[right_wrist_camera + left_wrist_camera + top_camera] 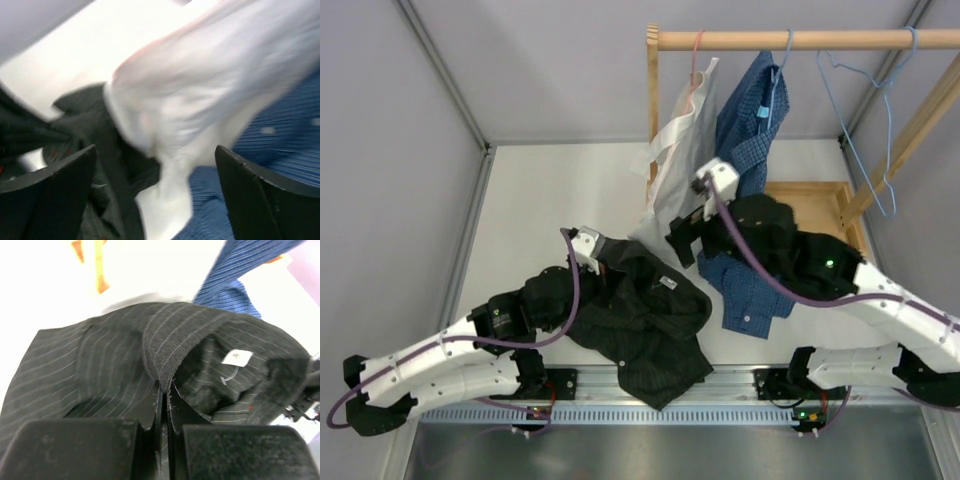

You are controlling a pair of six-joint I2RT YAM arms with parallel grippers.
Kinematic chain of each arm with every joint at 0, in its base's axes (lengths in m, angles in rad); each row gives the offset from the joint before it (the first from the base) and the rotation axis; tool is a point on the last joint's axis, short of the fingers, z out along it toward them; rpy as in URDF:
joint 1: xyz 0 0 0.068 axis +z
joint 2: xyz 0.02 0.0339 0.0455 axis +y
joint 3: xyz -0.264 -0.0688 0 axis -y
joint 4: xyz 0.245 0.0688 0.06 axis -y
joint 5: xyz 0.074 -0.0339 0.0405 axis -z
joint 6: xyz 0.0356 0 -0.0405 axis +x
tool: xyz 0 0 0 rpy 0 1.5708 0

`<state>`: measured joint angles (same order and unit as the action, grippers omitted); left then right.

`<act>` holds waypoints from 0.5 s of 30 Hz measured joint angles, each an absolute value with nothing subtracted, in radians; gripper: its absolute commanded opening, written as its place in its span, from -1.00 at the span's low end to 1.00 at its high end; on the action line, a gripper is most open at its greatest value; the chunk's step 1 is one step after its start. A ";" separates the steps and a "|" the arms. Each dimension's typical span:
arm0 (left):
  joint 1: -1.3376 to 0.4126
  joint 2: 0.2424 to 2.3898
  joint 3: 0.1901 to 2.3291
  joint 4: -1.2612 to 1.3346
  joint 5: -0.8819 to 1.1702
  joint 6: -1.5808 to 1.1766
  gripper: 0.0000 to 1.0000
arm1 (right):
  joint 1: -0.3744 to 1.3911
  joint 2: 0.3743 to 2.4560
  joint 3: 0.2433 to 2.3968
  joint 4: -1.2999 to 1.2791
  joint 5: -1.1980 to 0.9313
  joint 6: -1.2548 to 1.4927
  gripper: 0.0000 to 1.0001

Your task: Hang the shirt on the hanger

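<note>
The dark shirt lies crumpled on the white table between the arms. My left gripper is shut on a fold of its collar edge, which the left wrist view shows pinched between the jaws, with the shirt and its neck label beyond. My right gripper is open and empty, high beside the hanging clothes. In the right wrist view its jaws stand wide, with the dark shirt at the left. The empty light-blue hanger hangs on the rod at the far right, apart from both grippers.
A wooden rack rod crosses the back right. A white shirt on a pink hanger and a blue checked shirt hang from it, right in front of my right gripper. Grey walls stand at the left and back.
</note>
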<state>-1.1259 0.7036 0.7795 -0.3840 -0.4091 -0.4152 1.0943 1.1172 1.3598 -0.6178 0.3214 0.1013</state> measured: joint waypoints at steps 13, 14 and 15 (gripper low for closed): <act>-1.126 0.754 0.934 -0.675 -0.651 -0.529 -1.00 | 0.433 1.116 1.804 -0.821 0.625 -0.047 0.99; -1.126 0.754 0.934 -0.687 -0.655 -0.530 -1.00 | 0.388 1.119 1.811 -0.828 0.639 -0.062 0.99; -1.126 0.752 0.934 -0.698 -0.656 -0.530 -1.00 | 0.342 1.129 1.822 -0.837 0.655 -0.070 0.99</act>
<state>-1.1255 0.7517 0.9337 -0.6975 -0.6559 -0.5297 0.3420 1.1294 1.8225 -0.8371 0.6548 -0.0704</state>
